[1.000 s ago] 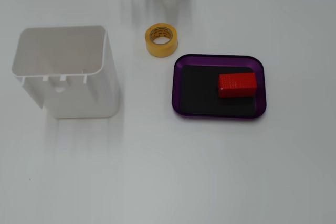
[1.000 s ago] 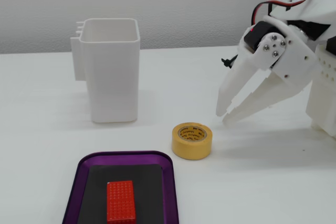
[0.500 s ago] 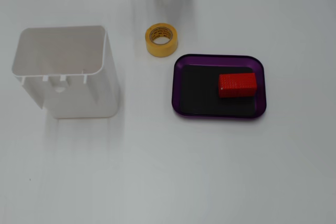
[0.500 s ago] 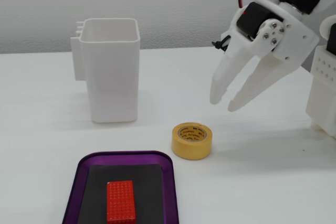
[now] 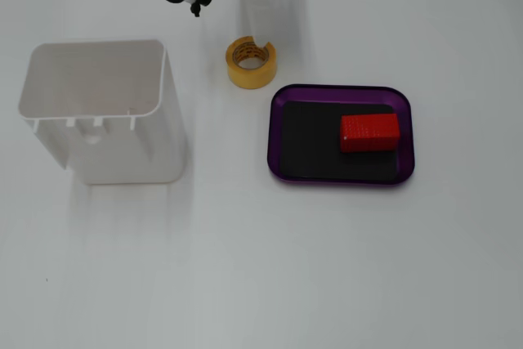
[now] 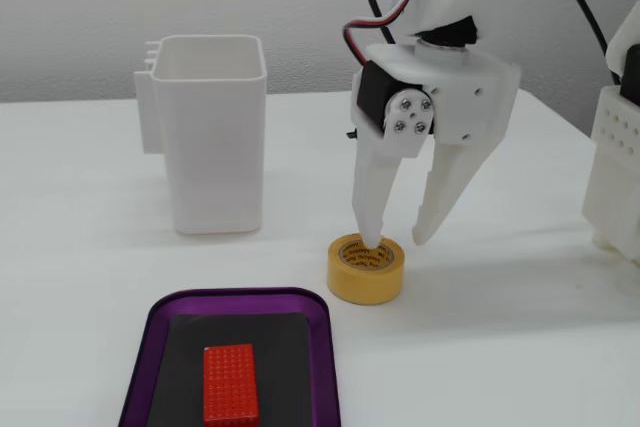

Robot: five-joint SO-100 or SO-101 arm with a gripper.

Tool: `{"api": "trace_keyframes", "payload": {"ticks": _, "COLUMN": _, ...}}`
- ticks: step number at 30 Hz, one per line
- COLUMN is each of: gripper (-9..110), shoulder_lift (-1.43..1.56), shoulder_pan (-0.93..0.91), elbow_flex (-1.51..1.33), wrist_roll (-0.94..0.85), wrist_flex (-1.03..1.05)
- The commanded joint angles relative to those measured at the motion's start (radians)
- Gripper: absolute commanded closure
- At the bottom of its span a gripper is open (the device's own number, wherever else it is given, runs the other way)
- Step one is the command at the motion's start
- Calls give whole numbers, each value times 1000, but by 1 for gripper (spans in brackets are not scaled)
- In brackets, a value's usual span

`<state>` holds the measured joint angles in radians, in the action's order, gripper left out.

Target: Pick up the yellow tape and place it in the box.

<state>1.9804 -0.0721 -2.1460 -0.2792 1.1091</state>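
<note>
The claw (image 6: 396, 243) hangs with its fingers pointing down, directly over the yellow tape (image 6: 365, 269). Its two white fingers are spread apart and hold nothing. In the fixed view from the side, the tip of the left finger (image 6: 372, 209) sits at the top of the roll, at the hole of the core, while the right finger ends just beside the roll, a little above the desk (image 6: 500, 347). Whether the left tip really touches the tape, I cannot tell. In the fixed view from above, one white finger (image 5: 263, 18) covers the far edge of the yellow tape (image 5: 250, 65).

The tape lies flat on the desk, with its hole facing up, outside the box (image 5: 279, 132) and near the corner of it. The box is a shallow purple tray with a black floor. Inside it lies a red block (image 5: 370, 132), toward the right side in the view from above. A tall white container (image 6: 211, 147) stands open-topped on the desk, well apart from the tape, on the left in both fixed views.
</note>
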Motion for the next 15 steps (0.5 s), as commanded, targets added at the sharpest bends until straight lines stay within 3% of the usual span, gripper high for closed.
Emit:
{"api": "trace_keyframes", "payload": {"ticks": 1, "gripper": 91, "shoulder_lift": -12, "shoulder_pan": 3, "elbow_flex": 26, "wrist_roll": -12, "wrist_flex": -57}}
{"api": "trace_keyframes", "payload": {"ticks": 15, "gripper": 91, "shoulder_lift": -3, "shoulder_pan": -78, "elbow_flex": -117, "wrist_roll": -77, "wrist_flex": -127}}
